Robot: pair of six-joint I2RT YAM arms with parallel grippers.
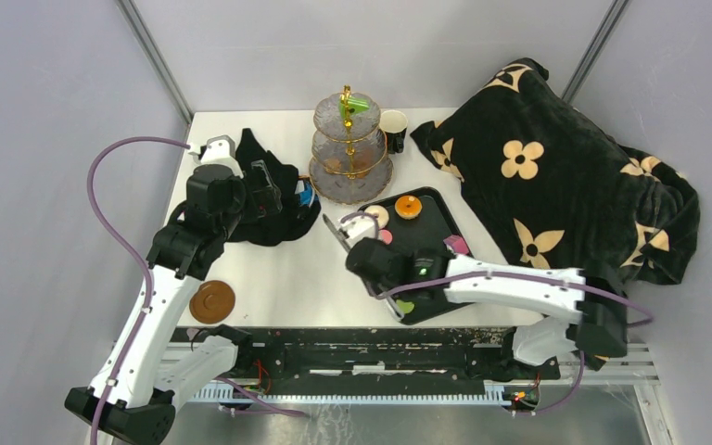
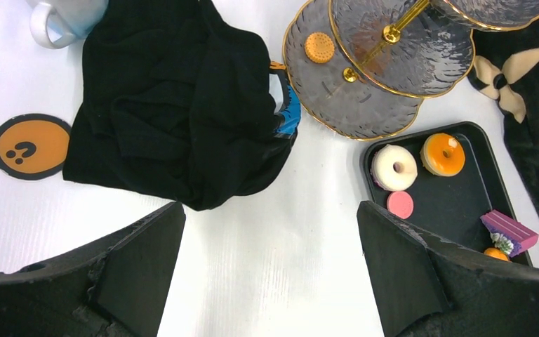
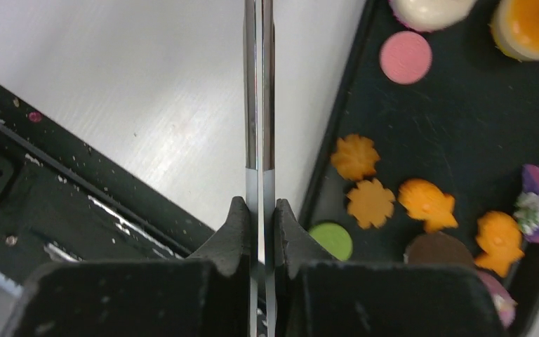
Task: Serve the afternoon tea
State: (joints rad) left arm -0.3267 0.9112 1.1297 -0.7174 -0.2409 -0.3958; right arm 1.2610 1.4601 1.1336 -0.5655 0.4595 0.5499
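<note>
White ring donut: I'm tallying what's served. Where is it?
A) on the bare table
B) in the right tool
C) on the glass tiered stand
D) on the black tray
D: the white ring donut lies on the black tray beside the orange donut, away from the glass stand.
</note>
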